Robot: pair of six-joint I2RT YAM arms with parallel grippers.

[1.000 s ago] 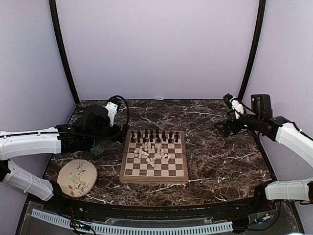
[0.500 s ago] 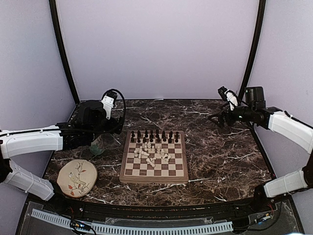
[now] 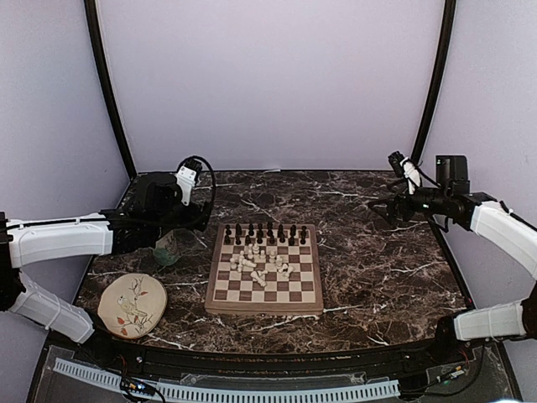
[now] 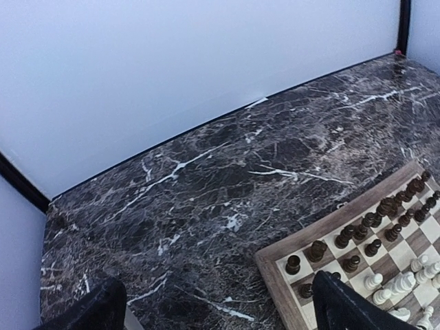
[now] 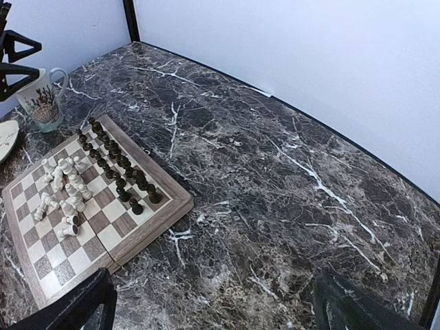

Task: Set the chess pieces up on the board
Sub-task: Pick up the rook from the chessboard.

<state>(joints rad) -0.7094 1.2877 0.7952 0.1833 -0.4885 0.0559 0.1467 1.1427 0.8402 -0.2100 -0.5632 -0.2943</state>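
Observation:
The board point(image 3: 264, 308) lies mid-table. Dark chess pieces point(image 3: 264, 233) stand in two rows on its far side; cream pieces point(image 3: 258, 264) lie in a heap on the middle squares. My left gripper point(image 3: 200, 222) hovers left of the board's far-left corner, open and empty. In the left wrist view point(image 4: 220, 317) its fingers frame bare marble and the board's corner point(image 4: 330, 227). My right gripper point(image 3: 382, 208) is held above the table at the far right, open and empty. In the right wrist view point(image 5: 213, 311) the board point(image 5: 155, 220) lies far to its left.
A patterned mug point(image 5: 42, 100) stands left of the board, partly hidden by my left arm in the top view point(image 3: 168, 248). A round beige bird plate point(image 3: 132, 304) lies at the near left. Dark marble table, purple walls behind and at the sides.
My right gripper has barely moved at the far right. My left arm has shifted slightly. The pieces have not moved.

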